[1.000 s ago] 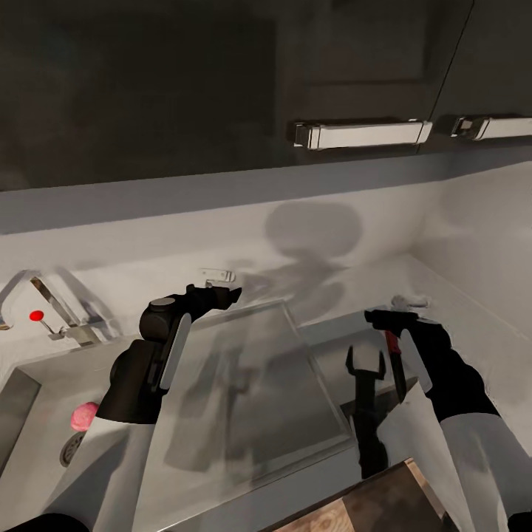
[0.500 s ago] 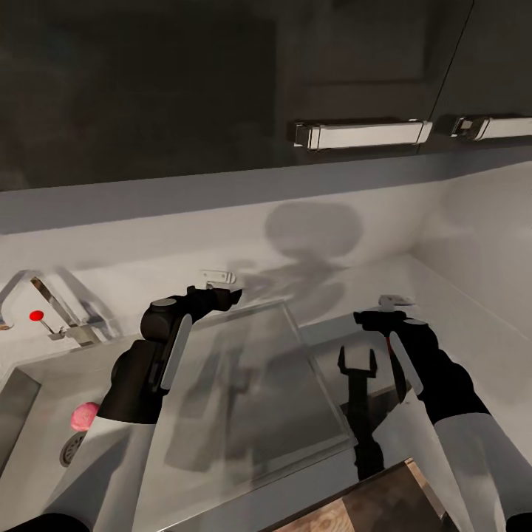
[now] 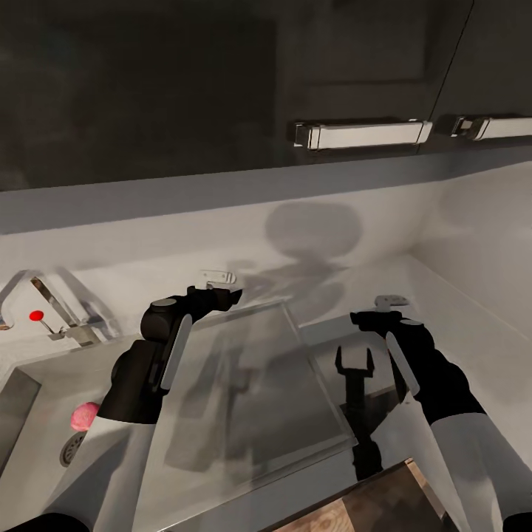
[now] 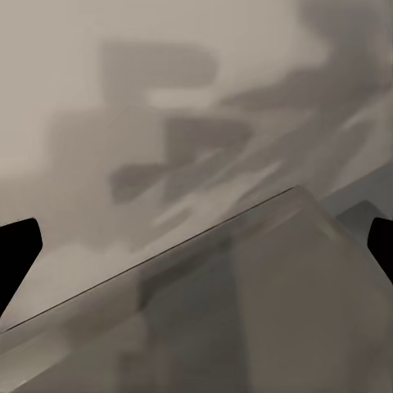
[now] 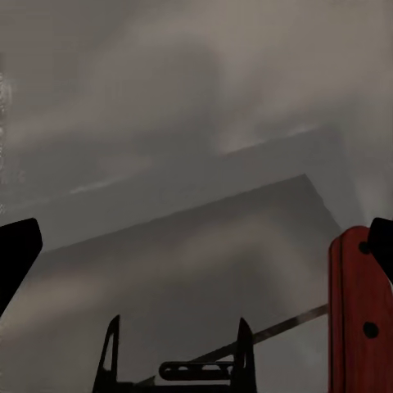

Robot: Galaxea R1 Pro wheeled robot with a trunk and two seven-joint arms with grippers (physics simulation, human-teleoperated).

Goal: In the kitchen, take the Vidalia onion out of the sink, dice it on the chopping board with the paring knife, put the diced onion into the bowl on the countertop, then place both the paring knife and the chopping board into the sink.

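Paring knife (image 5: pixel 360 315) cut off by the right wrist view's edge, blade unseen, handle only partly showing. Chopping board (image 3: pixel 369 502) clipped by the head view's lower edge; sink (image 3: pixel 29 443) basin clipped at the left. Vidalia onion (image 3: pixel 84 416) partly hidden behind the left arm.

I see dark wall cabinets (image 3: pixel 222 89) overhead with two chrome bar handles (image 3: pixel 360 134), a pale backsplash wall (image 3: pixel 222 229) below them, and a small pale part of my own gripper in front of the wall.

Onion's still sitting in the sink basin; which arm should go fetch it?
Left. The left gripper hangs open on the sink's side, nearer the Vidalia onion; the right gripper is farther off and has the paring knife at its fingers.
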